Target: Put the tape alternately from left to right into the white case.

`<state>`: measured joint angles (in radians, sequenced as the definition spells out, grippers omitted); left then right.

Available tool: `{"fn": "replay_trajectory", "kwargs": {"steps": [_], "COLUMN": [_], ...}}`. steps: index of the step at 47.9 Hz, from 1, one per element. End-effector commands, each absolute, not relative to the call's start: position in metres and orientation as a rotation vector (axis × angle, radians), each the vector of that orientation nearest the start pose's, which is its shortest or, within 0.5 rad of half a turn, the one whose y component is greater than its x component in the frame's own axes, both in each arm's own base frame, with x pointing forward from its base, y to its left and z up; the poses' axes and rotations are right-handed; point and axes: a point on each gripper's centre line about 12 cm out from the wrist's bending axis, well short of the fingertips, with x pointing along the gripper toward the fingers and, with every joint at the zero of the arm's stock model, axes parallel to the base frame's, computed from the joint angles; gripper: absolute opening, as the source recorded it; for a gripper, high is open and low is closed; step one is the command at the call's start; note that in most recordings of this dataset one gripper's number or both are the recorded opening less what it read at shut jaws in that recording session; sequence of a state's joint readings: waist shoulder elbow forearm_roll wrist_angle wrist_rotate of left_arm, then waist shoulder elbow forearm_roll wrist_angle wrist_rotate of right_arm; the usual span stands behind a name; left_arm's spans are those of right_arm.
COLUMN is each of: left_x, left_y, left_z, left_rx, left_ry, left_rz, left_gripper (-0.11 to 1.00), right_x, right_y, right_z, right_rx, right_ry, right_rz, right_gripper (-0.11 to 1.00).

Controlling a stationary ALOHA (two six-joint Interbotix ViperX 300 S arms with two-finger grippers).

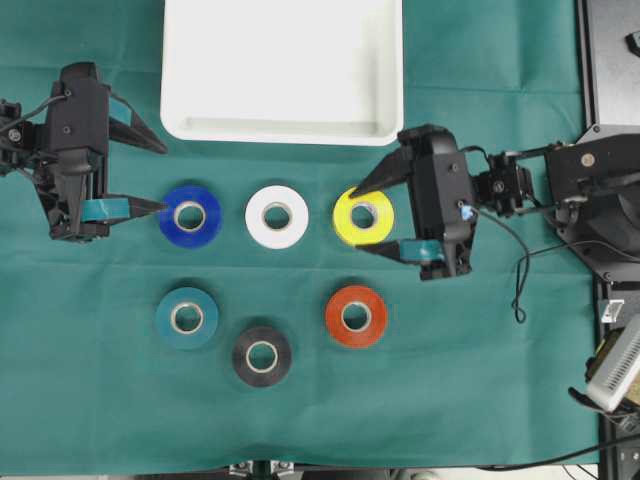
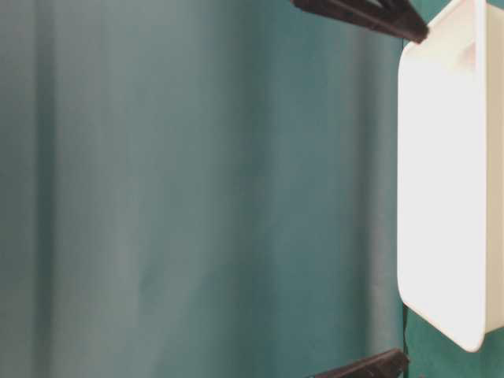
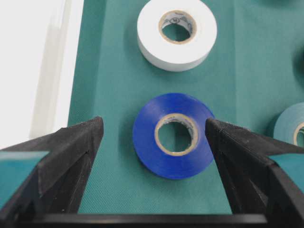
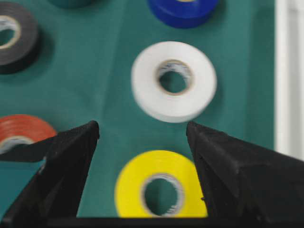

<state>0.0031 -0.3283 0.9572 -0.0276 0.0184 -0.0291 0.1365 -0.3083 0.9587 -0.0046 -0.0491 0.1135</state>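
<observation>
Six rolls of tape lie flat on the green cloth: blue [image 1: 190, 215], white [image 1: 277, 216] and yellow [image 1: 364, 216] in the far row, teal [image 1: 187, 317], black [image 1: 262, 355] and red-orange [image 1: 356, 316] nearer. The white case [image 1: 280, 70] stands behind them with nothing in it. My left gripper [image 1: 160, 177] is open just left of the blue roll [image 3: 173, 135], which lies ahead between its fingers, close to the right one. My right gripper [image 1: 358, 220] is open and straddles the yellow roll [image 4: 161, 185] without gripping it.
The right arm's base and a looping cable [image 1: 520, 280] sit at the right edge of the cloth. In the table-level view the case [image 2: 441, 157] fills the right side, with black fingers [image 2: 362, 16] at the top and bottom edges.
</observation>
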Motion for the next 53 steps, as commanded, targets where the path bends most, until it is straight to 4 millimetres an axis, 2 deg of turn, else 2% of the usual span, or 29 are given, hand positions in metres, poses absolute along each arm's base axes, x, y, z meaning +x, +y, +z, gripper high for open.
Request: {"fn": "replay_trajectory", "kwargs": {"steps": [1, 9, 18, 37, 53], "left_x": [0.302, 0.302, 0.302, 0.303, 0.303], "left_y": [0.001, 0.001, 0.001, 0.001, 0.001], "left_z": [0.192, 0.193, 0.192, 0.192, 0.192], "left_rx": [-0.058, -0.058, -0.059, -0.059, -0.059], "left_ry": [0.613, 0.612, 0.613, 0.615, 0.616], "left_rz": [0.022, 0.022, 0.022, 0.022, 0.022], "left_gripper": [0.54, 0.54, 0.54, 0.54, 0.54], "right_x": [0.301, 0.297, 0.294, 0.3, 0.316], "right_y": [0.052, 0.072, 0.084, 0.086, 0.091], "right_z": [0.201, 0.201, 0.199, 0.182, 0.16], "right_rx": [0.063, 0.048, 0.036, 0.027, 0.013], "right_ry": [0.538, 0.533, 0.54, 0.601, 0.695], "right_rz": [0.137, 0.203, 0.243, 0.238, 0.229], "right_gripper": [0.83, 0.82, 0.82, 0.82, 0.82]}}
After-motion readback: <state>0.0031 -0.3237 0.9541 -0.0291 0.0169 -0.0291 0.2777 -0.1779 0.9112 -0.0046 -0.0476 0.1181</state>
